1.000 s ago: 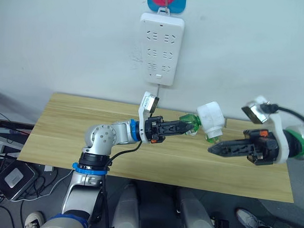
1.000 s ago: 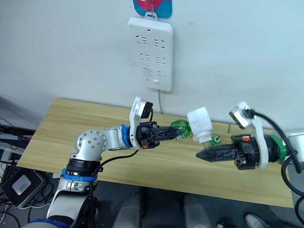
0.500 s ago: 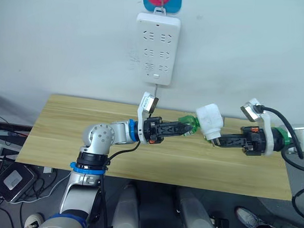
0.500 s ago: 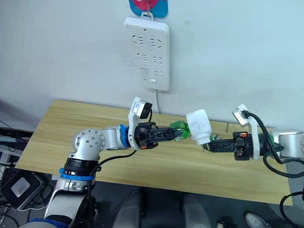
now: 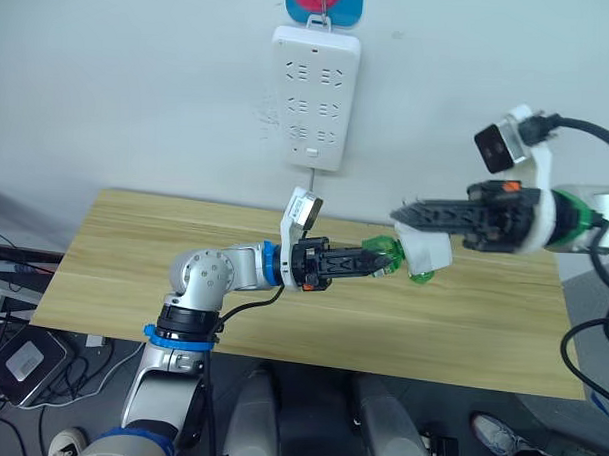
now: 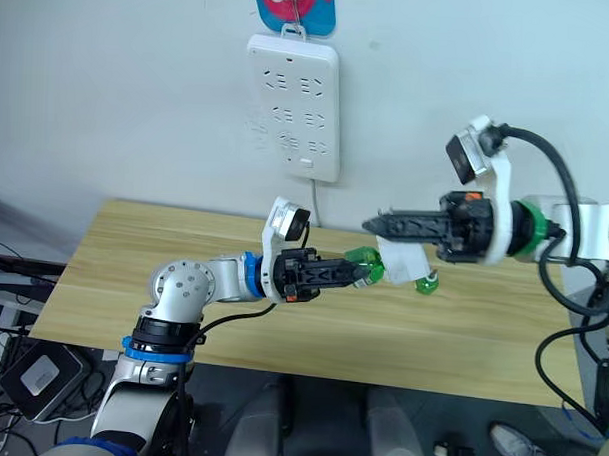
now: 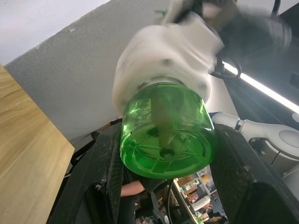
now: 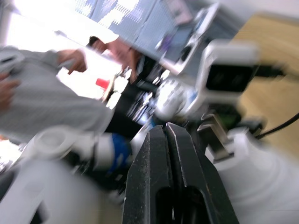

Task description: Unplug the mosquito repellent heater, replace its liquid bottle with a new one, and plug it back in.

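two green bottles, one heater, one power strip

Glossy translucent green plastic bottle; smooth white plastic heater; matt pale wood table.

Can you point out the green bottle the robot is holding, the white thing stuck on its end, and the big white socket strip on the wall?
its liquid bottle point(image 7: 163, 135), left wrist view, on its round green base.
the mosquito repellent heater point(image 5: 425, 250), left eye view, on its white body.
power strip point(image 5: 316, 83), left eye view, on its front face.
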`<action>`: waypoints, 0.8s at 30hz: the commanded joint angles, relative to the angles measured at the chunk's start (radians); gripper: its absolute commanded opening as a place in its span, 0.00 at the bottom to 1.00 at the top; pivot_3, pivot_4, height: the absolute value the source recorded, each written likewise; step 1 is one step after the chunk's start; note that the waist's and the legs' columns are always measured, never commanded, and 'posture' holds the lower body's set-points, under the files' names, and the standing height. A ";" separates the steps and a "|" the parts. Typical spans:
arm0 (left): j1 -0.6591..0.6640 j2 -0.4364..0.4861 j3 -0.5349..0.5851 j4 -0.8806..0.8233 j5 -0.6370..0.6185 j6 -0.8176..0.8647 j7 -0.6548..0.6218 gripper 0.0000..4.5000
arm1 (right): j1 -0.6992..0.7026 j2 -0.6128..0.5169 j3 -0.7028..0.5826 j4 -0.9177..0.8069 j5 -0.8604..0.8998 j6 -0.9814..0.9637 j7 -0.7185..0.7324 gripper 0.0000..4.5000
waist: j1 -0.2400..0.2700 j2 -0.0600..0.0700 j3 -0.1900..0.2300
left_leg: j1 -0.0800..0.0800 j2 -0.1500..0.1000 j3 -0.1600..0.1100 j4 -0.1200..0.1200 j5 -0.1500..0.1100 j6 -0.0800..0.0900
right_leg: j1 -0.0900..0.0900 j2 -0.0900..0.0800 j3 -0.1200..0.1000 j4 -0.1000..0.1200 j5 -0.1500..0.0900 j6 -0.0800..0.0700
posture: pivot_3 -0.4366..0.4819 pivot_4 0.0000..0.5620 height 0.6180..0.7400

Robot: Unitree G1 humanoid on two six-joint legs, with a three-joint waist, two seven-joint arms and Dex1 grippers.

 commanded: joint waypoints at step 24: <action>-0.007 -0.026 0.056 -0.020 -0.057 0.010 0.053 0.50 | 0.171 -0.098 -0.072 -0.144 -0.602 0.201 0.539 0.02 | 0.008 0.000 0.000 | 0.000 0.000 0.000 0.000 0.000 0.000 | 0.000 -0.001 -0.001 0.000 0.000 0.000 | 0.39 0.56 1.00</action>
